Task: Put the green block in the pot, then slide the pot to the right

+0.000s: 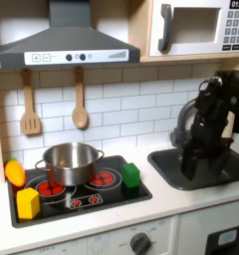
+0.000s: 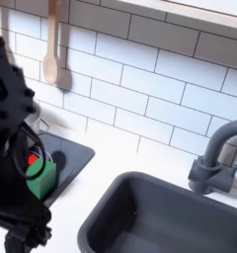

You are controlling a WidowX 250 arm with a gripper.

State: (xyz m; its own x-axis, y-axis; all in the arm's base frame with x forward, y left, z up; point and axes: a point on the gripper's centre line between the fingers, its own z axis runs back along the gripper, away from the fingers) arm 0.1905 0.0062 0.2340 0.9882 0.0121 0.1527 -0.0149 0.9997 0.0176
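Note:
The shiny silver pot [image 1: 70,159] stands between the two burners, at the back of the black toy stove [image 1: 110,195]. The small green block [image 1: 131,176] sits upright on the stove's right edge in the first exterior view, apart from the pot; in the second exterior view the green block [image 2: 39,179] shows beside the dark arm. My black gripper [image 1: 194,169] hangs over the dark sink [image 1: 229,171], well to the right of the block. Its fingers blend into the dark arm, so open or shut is unclear.
A yellow block [image 1: 28,203] lies at the stove's front left, with a yellow-orange toy piece [image 1: 14,172] behind it. A spatula [image 1: 30,105] and a wooden spoon [image 1: 80,100] hang on the tiled wall. A grey faucet [image 2: 213,158] rises behind the sink [image 2: 170,219].

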